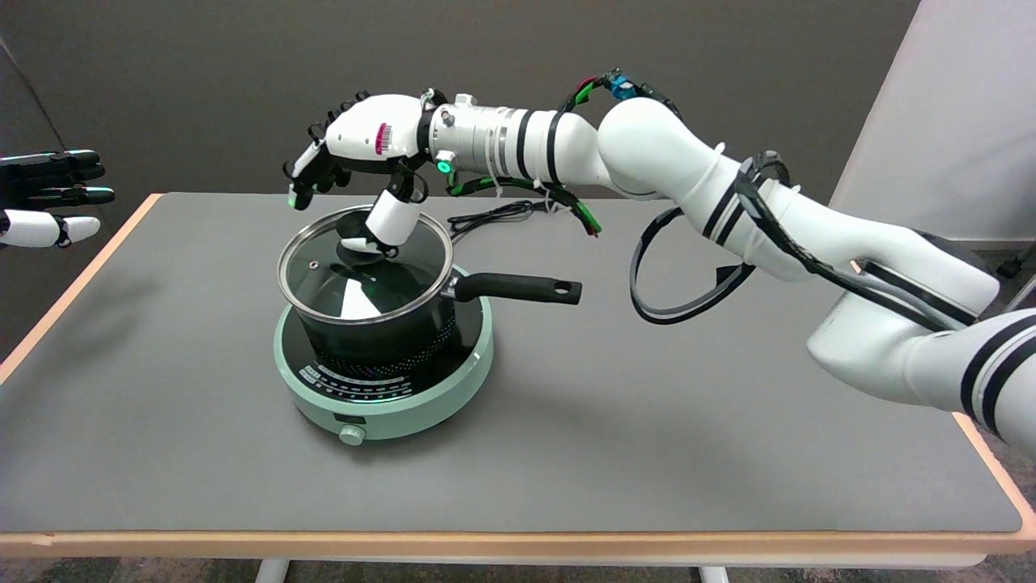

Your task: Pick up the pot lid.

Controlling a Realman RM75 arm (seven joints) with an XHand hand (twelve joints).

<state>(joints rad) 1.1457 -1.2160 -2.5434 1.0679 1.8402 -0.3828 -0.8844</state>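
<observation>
1. glass makes up the pot lid (364, 267), rimmed in metal, sitting flat on a black pot (380, 332) with a dark knob (362, 245) at its centre. the lid has not been lifted.
2. the right hand (356, 158) hovers just above and behind the lid. its thumb (390, 219) reaches down to the knob and appears to touch it, while the other fingers (312, 166) are spread in the air to the left, holding nothing. it is not clear that the knob is pinched; the hand looks unclenched and not yet grasping.
3. the hand likely sits this way to bring the fingers round the knob from above.
4. the pot stands on a pale green cooktop (384, 380) on the grey counter (647, 421). the pot handle (518, 287) points right.
5. a black cable (494, 214) lies behind the pot, beneath the arm. nothing blocks the knob.
</observation>
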